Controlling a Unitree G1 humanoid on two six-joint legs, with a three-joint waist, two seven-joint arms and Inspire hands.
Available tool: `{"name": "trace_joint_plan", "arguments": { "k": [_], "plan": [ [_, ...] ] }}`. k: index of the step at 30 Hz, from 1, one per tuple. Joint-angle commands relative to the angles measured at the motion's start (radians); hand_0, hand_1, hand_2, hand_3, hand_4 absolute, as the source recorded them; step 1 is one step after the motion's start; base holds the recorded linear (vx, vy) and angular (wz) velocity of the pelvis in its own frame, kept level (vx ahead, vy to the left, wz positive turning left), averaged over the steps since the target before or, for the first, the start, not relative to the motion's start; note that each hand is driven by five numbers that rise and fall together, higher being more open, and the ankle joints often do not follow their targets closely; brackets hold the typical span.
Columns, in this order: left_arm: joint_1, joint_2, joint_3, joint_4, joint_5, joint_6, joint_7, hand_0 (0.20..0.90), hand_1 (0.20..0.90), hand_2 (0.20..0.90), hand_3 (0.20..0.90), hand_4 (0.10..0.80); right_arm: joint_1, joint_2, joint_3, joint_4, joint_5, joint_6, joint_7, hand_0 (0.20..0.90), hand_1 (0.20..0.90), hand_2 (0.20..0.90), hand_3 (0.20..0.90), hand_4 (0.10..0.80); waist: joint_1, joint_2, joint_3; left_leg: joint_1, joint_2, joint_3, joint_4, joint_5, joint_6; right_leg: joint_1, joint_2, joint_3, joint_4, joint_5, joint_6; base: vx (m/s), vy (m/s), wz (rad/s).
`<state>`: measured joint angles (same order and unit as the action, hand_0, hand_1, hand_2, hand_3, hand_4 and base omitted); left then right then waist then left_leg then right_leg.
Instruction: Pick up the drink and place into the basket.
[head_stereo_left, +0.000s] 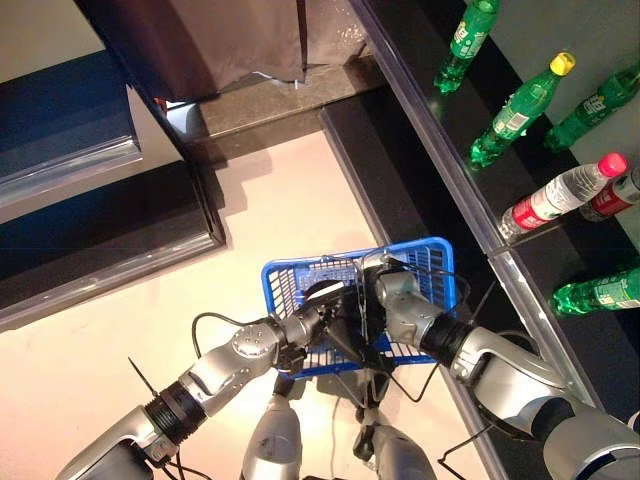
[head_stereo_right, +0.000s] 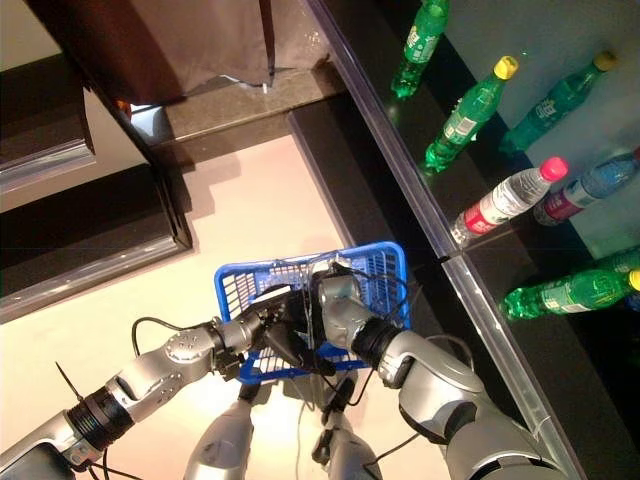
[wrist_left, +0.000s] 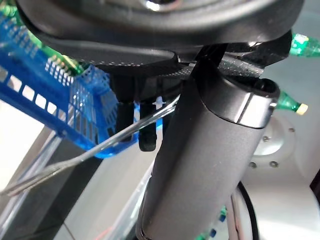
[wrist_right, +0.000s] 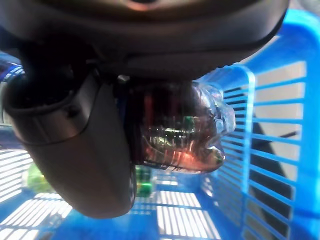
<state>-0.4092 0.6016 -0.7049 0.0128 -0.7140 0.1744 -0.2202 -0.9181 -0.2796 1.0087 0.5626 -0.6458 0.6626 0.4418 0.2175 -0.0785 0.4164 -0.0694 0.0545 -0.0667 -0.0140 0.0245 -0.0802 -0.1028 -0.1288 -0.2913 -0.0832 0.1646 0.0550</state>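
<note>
My right hand (wrist_right: 70, 150) is closed around a clear plastic drink bottle with dark reddish liquid (wrist_right: 175, 132), which I see pressed against its thumb and palm in the right wrist view, held inside the blue plastic mesh shopping basket (head_stereo_left: 420, 262) above its floor. A green bottle (wrist_right: 142, 182) already lies on the basket floor below it. My left hand (head_stereo_left: 325, 300) is over the basket's near edge, gripping what I take to be the thin metal wire handle (wrist_left: 90, 152). To my right, green and clear bottles (head_stereo_left: 515, 110) stand on a dark shelf (head_stereo_left: 420, 150).
</note>
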Motion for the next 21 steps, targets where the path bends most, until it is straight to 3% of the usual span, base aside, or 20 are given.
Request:
{"name": "trace_joint_plan", "arguments": {
  "k": [1,8,15,21],
  "plan": [
    [-0.156,-0.168,-0.026,-0.255,-0.097,-0.165,-0.086,0.300,0.300,0.300,0.200,0.100,-0.227,0.021,0.027,-0.063,-0.018,0.012,-0.102,0.300,0.300,0.300,0.200,0.100,-0.004,0.025,-0.047,-0.065,-0.069,-0.024,-0.029,0.074,0.083,0.035,-0.003,0.064,0.080,-0.062,0.018,0.000,0.000,0.00],
    [-0.183,-0.198,-0.038,-0.219,-0.095,-0.198,-0.077,0.300,0.300,0.300,0.200,0.100,-0.193,0.065,0.036,0.000,0.017,0.057,-0.077,0.300,0.300,0.300,0.200,0.100,-0.006,0.047,-0.031,-0.084,-0.077,-0.025,-0.020,0.076,0.081,0.016,-0.010,0.055,0.089,-0.065,0.014,-0.018,0.034,0.00],
    [-0.239,-0.260,-0.066,-0.164,-0.106,-0.230,-0.087,0.300,0.300,0.300,0.200,0.100,-0.188,0.165,0.009,0.436,0.075,-0.029,-0.222,0.300,0.300,0.300,0.200,0.100,0.017,0.085,-0.017,-0.102,-0.087,-0.031,-0.013,0.084,0.085,0.008,-0.022,0.032,0.091,-0.063,0.010,-0.006,0.021,0.00],
    [-0.265,-0.290,-0.095,-0.129,-0.108,-0.275,-0.112,0.300,0.300,0.300,0.200,0.100,-0.198,0.162,-0.043,0.622,0.155,0.002,-0.313,0.300,0.300,0.300,0.200,0.100,0.029,0.108,-0.009,-0.114,-0.096,-0.044,-0.012,0.092,0.086,-0.003,-0.033,0.008,0.095,-0.056,0.014,0.004,0.015,0.05]
  ]
}}
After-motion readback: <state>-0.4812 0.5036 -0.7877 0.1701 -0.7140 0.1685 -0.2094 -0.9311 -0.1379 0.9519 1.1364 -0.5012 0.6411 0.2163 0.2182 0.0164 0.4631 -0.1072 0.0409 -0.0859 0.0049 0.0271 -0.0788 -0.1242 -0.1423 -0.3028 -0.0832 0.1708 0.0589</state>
